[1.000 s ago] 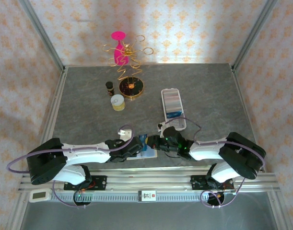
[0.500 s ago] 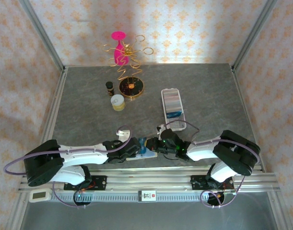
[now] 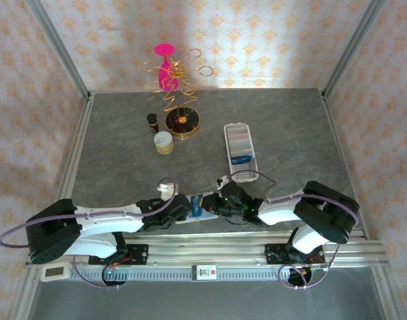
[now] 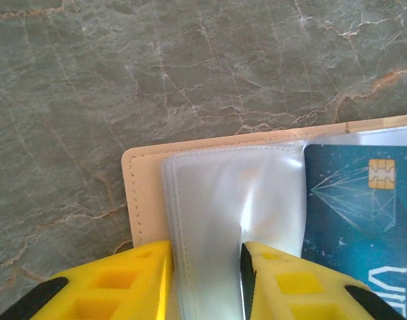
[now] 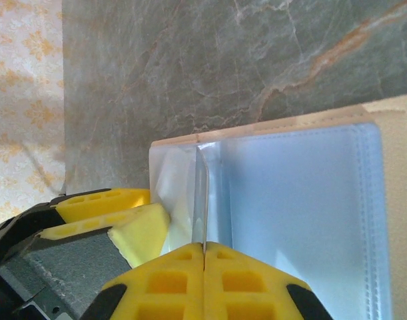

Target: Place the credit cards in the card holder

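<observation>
Clear sleeve (image 5: pixel 183 177) pinched edge-on by right jaws; left wrist shows credit card (image 4: pixel 353 220).

Robot arms (image 3: pixel 103 217) are working inside a lab test cell.
Aluminium posts (image 3: pixel 60 50) are framing a grey stone-look table (image 3: pixel 290 127), patterned panels (image 3: pixel 270 40) are serving as walls, the arms are sitting on a slotted rail (image 3: pixel 210 252), and a gold wire stand (image 3: pixel 178 83) and pink glass (image 3: pixel 164 67) are standing at the back.

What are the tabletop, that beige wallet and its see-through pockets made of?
Tabletop: matte grey with veins, stone or stone-print laminate. Wallet: beige, stitched edge, probably faux leather. Pockets: clear soft plastic, glossy glare and creases.
</observation>
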Action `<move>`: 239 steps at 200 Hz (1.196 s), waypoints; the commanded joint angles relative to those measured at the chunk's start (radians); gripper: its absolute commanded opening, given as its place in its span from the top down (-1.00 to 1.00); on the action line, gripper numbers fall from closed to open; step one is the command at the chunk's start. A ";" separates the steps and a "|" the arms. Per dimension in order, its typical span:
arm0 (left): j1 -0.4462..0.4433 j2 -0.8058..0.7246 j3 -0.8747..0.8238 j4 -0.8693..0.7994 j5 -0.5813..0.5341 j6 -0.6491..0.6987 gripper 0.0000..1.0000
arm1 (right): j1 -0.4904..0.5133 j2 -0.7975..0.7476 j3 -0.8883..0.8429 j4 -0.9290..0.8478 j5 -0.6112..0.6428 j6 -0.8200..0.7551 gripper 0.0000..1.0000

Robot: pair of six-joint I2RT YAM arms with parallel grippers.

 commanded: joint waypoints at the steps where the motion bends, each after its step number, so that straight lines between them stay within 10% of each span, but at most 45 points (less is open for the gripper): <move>1: -0.005 -0.012 -0.048 0.010 0.032 -0.037 0.27 | 0.009 -0.002 -0.006 -0.045 0.015 0.010 1.00; 239: -0.005 -0.193 -0.246 0.246 0.031 -0.135 0.36 | 0.011 0.002 -0.027 0.095 -0.060 0.055 1.00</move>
